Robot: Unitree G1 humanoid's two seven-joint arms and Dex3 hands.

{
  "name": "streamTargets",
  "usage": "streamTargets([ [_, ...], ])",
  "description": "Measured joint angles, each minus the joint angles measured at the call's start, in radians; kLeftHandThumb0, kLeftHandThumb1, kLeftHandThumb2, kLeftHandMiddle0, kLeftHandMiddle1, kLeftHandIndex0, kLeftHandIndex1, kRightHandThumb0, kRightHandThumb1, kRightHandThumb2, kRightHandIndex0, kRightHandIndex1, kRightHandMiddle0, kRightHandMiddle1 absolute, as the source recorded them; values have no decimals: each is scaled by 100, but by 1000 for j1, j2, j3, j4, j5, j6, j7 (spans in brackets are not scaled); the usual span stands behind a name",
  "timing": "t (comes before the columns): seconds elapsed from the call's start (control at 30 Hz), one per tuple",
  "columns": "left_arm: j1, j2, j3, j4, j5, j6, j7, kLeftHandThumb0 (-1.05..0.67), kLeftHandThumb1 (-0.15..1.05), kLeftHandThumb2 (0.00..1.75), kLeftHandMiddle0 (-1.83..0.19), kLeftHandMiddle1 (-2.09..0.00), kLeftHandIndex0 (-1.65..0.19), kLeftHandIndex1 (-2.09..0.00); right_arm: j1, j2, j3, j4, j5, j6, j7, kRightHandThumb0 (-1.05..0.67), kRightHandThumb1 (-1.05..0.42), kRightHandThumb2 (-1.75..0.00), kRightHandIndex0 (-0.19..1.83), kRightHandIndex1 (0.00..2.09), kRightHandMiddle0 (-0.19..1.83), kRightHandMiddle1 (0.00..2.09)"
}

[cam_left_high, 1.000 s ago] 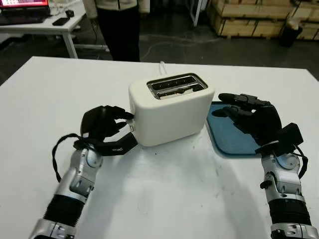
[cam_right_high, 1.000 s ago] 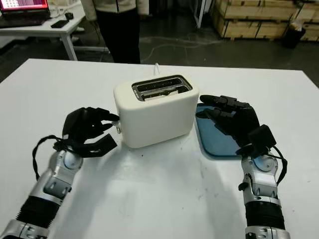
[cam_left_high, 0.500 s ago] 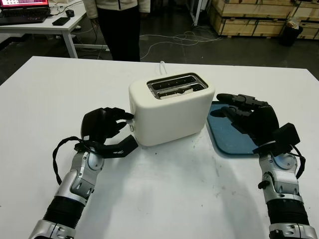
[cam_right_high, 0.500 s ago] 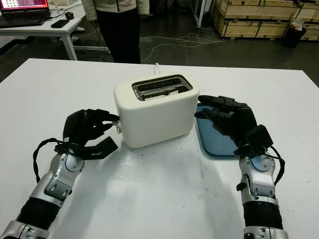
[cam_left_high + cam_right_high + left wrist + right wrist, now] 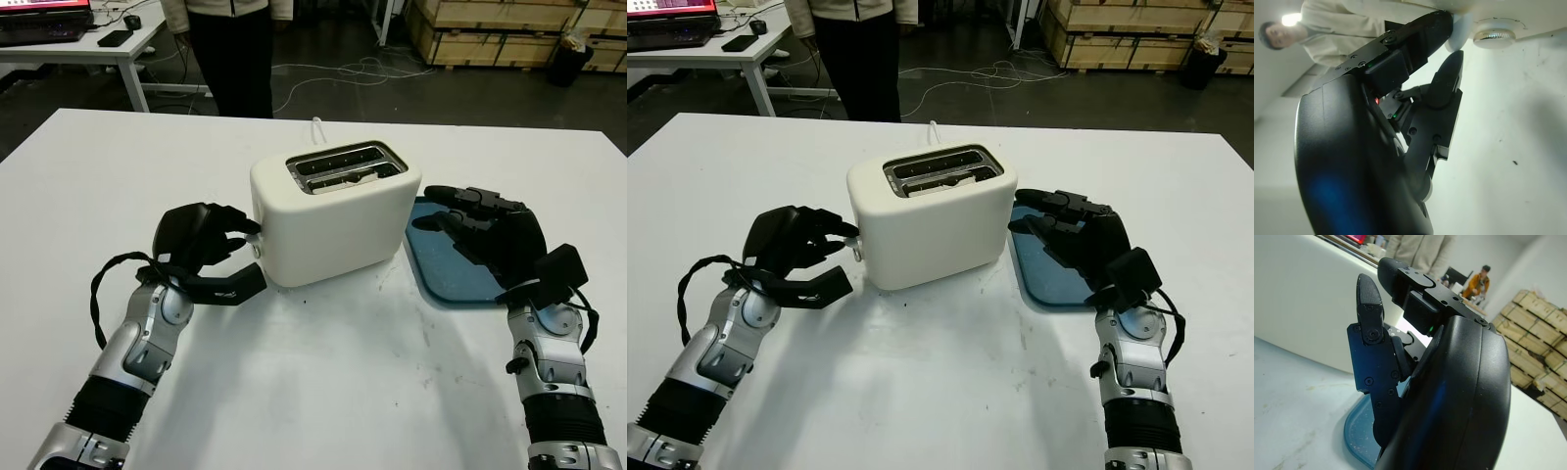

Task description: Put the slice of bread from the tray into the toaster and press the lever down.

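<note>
Looking down from the head views, the white toaster (image 5: 335, 213) stands on the counter (image 5: 323, 392) with the bread slice (image 5: 348, 176) in its slot. The left hand (image 5: 201, 250) has its fingers (image 5: 238, 225) curled on the lever (image 5: 257, 248) at the toaster's end. The right hand (image 5: 490, 235) hovers open over the blue tray (image 5: 446, 274).

From the left wrist view, the fingertips meet the toaster beside a round knob (image 5: 1493, 36). A sideways push could slide the light toaster or slip off the lever.

From the right wrist view, the right hand holds nothing.
</note>
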Motion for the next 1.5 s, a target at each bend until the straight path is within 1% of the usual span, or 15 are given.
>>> streamTargets([
  [0.27, -22, 18, -30, -1, 24, 19, -9, -21, 84, 0, -103, -80, -118, -2, 0, 0, -2, -2, 0, 0, 0, -48, -92, -15, 91, 56, 101, 1],
  [0.47, -38, 35, -46, 1, 31, 18, -15, -20, 83, 1, -99, -84, -117, -2, 4, 0, -3, -16, 1, 0, 4, -48, -92, -15, 92, 55, 102, 1],
  [0.57, -54, 55, -50, -11, 33, 19, -62, -23, 86, 2, -95, -83, -114, 0, 17, 0, -3, -28, 1, 0, 6, -49, -92, -15, 93, 54, 102, 1],
  [0.67, -74, 72, -61, -33, 39, 35, -119, -23, 83, 0, -101, -93, -121, -4, 45, 0, -4, -71, 1, 7, 5, -50, -92, -14, 93, 53, 103, 1],
  [0.77, -85, 78, -71, -30, 55, 39, -132, -25, 82, 1, -102, -95, -123, -4, 70, 0, -5, -104, 1, 22, 4, -50, -92, -14, 92, 51, 102, 0],
  [0.8, -89, 77, -73, -20, 57, 38, -132, -23, 82, 1, -97, -87, -120, -2, 75, 0, -4, -108, 1, 22, 4, -49, -92, -14, 91, 50, 101, 0],
  [0.87, -106, 67, -74, 14, 57, 36, -132, -24, 83, 0, -97, -70, -118, -1, 82, 0, -4, -108, 1, 23, 4, -47, -92, -14, 91, 49, 99, 0],
  [0.9, -112, 61, -74, 30, 57, 36, -132, -25, 82, 0, -97, -62, -118, -1, 84, 0, -4, -108, 1, 23, 4, -46, -92, -15, 92, 49, 99, 0],
  [0.93, -117, 56, -74, 43, 60, 36, -131, -24, 80, 0, -98, -58, -119, -1, 86, 0, -4, -108, 1, 23, 4, -47, -92, -15, 92, 49, 99, 0],
  [1.0, -127, 51, -75, 53, 74, 36, -129, -22, 77, 0, -101, -57, -118, 0, 86, 0, -3, -108, 1, 23, 5, -44, -92, -17, 89, 47, 95, 0],
  [1.1, -130, 51, -76, 53, 79, 36, -130, -24, 81, 3, -98, -56, -118, 0, 86, 0, -2, -108, 0, 23, 5, -40, -92, -20, 87, 47, 92, 0],
  [1.2, -133, 51, -77, 53, 79, 37, -131, -25, 82, 2, -98, -58, -118, 0, 86, 0, 0, -108, -2, 23, 5, -37, -92, -21, 86, 48, 91, 0],
  [1.37, -135, 52, -80, 53, 79, 36, -131, -24, 83, 1, -99, -65, -117, 0, 86, 0, 1, -108, -2, 23, 5, -40, -92, -21, 86, 50, 92, 1],
  [1.43, -134, 55, -81, 50, 79, 36, -132, -26, 81, 0, -100, -83, -123, -3, 86, 0, 1, -108, -2, 23, 5, -41, -92, -20, 85, 50, 93, 1],
  [1.5, -131, 60, -85, 34, 82, 36, -133, -29, 77, 0, -102, -96, -128, -5, 86, -1, 1, -108, -2, 23, 5, -41, -92, -20, 85, 50, 93, 1],
])
